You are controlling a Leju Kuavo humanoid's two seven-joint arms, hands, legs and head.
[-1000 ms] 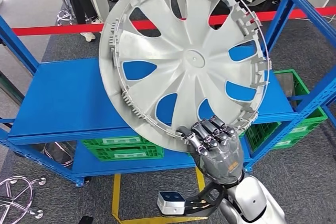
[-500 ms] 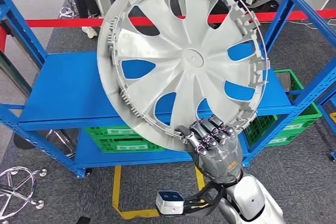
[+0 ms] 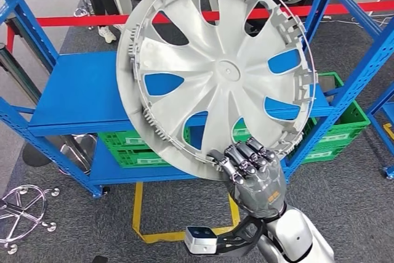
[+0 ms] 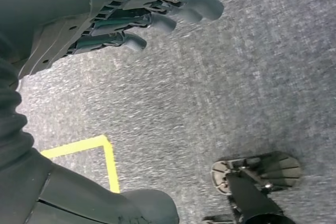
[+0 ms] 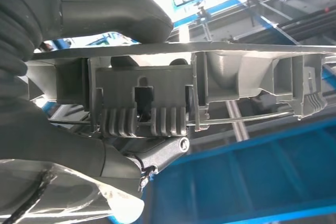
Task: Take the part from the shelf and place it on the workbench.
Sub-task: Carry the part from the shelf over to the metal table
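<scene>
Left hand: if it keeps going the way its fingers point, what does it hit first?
Probably the grey carpet floor. The left hand hangs open with nothing between its fingertips and the floor in the wrist view; depth is unclear.

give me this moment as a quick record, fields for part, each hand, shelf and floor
part: grey wheel cover, inner side facing the head view, lifted off the shelf
right robot hand: grips the wheel cover's lower rim
left robot hand: holds nothing, fingers apart, hanging over grey carpet
shelf: blue shelf, top level bare on its left side
under shelf: green crates
floor: yellow tape lines
</scene>
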